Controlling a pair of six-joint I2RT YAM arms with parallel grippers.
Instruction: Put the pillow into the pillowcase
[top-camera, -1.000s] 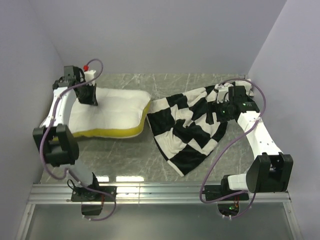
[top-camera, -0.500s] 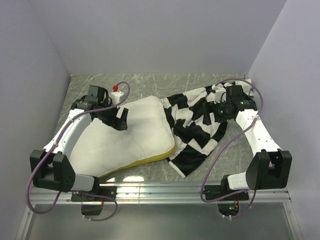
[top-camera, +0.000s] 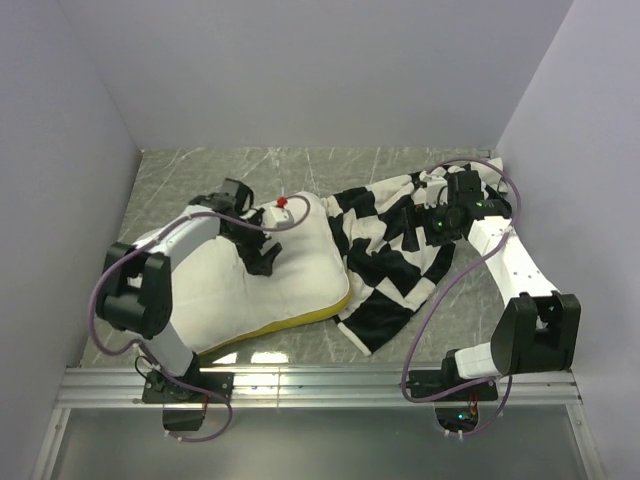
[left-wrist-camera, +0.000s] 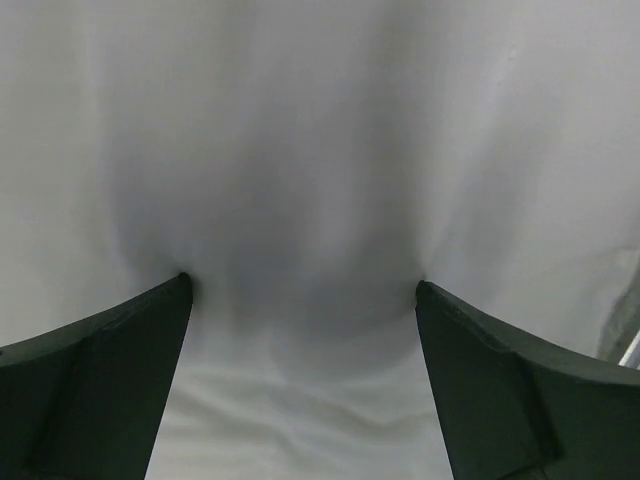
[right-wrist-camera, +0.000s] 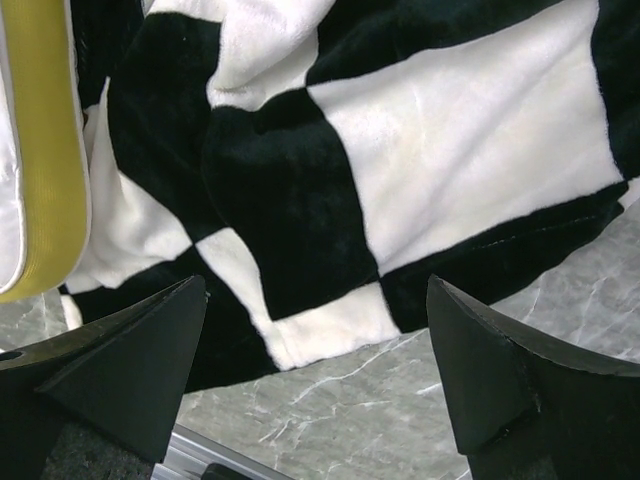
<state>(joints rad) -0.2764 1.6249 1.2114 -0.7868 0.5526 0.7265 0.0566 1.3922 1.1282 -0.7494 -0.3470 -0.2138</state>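
Note:
The cream-white pillow (top-camera: 225, 290) lies flat left of centre, its yellow band (top-camera: 305, 318) along the near right edge. That right edge overlaps the checkerboard pillowcase (top-camera: 390, 265), which lies crumpled right of centre. My left gripper (top-camera: 263, 258) stands open over the pillow's middle. In the left wrist view its fingers (left-wrist-camera: 110, 380) press into the white pillow (left-wrist-camera: 320, 150), with nothing clamped. My right gripper (top-camera: 415, 225) hovers open above the pillowcase's upper part. In the right wrist view the pillowcase (right-wrist-camera: 450, 130) and the pillow's yellow band (right-wrist-camera: 45, 150) show beyond the spread fingertips (right-wrist-camera: 520, 380).
Grey walls close in the marble table (top-camera: 480, 300) on the left, back and right. A metal rail (top-camera: 320, 385) runs along the near edge by the arm bases. Purple cables loop off both arms.
The pillow has swung from the far left over to the pillowcase. My left gripper has let go of it, opened and moved right across it. The right gripper has shifted slightly left.

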